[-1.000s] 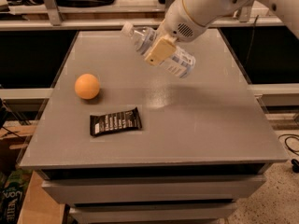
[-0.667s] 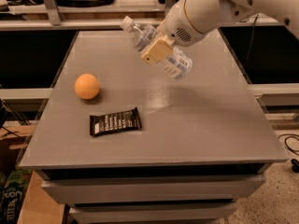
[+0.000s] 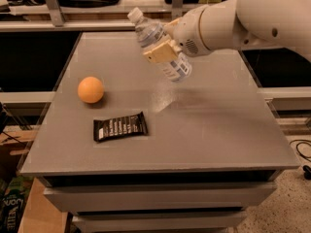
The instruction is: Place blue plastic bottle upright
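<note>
The blue plastic bottle [image 3: 154, 41] is clear with a white cap at its upper left end and a pale blue-and-white label at its lower right end. It is tilted, held in the air above the back middle of the grey table [image 3: 214, 130]. My gripper [image 3: 163, 50] is shut on the bottle's middle, with one tan finger [image 3: 160, 53] across the front. The white arm reaches in from the upper right.
An orange ball [image 3: 91, 90] sits on the left of the table. A black snack bar wrapper [image 3: 120, 126] lies in front of it, near the front left. Shelving and dark clutter stand behind the table.
The gripper has carried the bottle slightly left and up, and the bottle has tipped more toward upright, cap end higher.
</note>
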You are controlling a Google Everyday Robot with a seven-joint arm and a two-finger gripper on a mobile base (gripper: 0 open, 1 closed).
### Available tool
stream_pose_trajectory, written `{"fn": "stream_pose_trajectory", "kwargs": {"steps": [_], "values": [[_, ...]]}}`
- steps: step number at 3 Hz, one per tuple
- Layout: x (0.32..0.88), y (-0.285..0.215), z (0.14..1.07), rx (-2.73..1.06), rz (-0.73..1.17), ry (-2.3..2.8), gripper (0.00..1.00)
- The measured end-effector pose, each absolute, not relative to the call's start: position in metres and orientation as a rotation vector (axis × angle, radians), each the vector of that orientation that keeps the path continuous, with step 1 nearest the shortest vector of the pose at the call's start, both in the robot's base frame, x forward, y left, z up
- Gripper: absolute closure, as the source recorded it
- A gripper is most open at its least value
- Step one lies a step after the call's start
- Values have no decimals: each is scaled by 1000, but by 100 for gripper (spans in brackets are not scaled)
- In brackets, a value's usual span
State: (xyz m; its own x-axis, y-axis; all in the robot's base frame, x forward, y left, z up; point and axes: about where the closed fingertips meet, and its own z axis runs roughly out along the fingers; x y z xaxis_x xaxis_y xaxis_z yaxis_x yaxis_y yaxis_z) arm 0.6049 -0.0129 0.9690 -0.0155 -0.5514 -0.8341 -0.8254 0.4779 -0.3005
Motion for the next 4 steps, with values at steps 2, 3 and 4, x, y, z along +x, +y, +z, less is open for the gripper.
{"fn": "stream_pose_trajectory", "kwargs": {"steps": [2, 3, 4], "values": [[610, -4, 967, -1062, 446, 1524, 100], [612, 6, 965, -1011, 511, 1453, 100], [616, 15, 961, -968, 573, 1402, 100]]}}
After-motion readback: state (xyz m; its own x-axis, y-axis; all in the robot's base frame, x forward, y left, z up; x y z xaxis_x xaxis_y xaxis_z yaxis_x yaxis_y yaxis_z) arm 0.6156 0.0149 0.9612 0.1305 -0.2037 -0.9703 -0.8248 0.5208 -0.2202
